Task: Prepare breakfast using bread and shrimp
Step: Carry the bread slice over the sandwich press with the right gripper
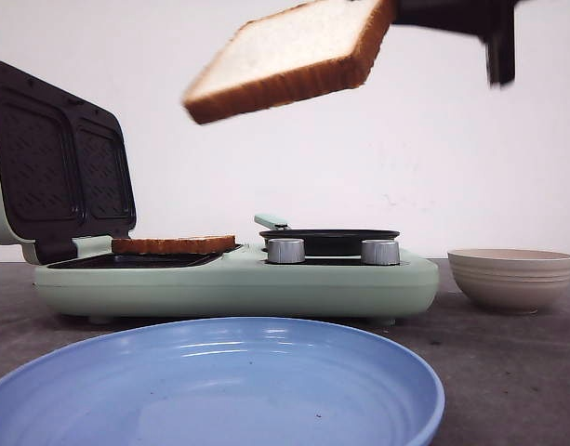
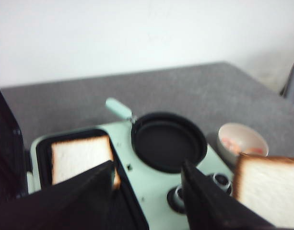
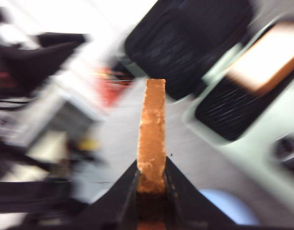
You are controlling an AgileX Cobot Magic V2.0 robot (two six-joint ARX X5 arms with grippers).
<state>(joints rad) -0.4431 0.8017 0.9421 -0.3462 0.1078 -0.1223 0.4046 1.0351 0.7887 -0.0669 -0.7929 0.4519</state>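
Observation:
One slice of bread point(image 1: 294, 56) hangs tilted high over the sandwich maker, my right gripper point(image 1: 394, 17) shut on its right edge. The blurred right wrist view shows its crust point(image 3: 152, 129) clamped edge-on in that gripper point(image 3: 151, 178). The other slice of bread point(image 1: 173, 244) lies flat in the maker's left cooking plate point(image 2: 79, 155). My left gripper point(image 2: 147, 191) hovers open and empty above the maker, with the held slice point(image 2: 269, 189) to its side. Pinkish pieces that look like the shrimp point(image 2: 233, 143) lie in a beige bowl point(image 2: 242, 141).
The mint-green sandwich maker point(image 1: 238, 283) stands with its lid point(image 1: 57, 158) raised at the left. A small black pan point(image 1: 329, 240) sits on its right half behind two knobs. The bowl point(image 1: 512, 277) is to its right, and a blue plate point(image 1: 219, 390) lies in front.

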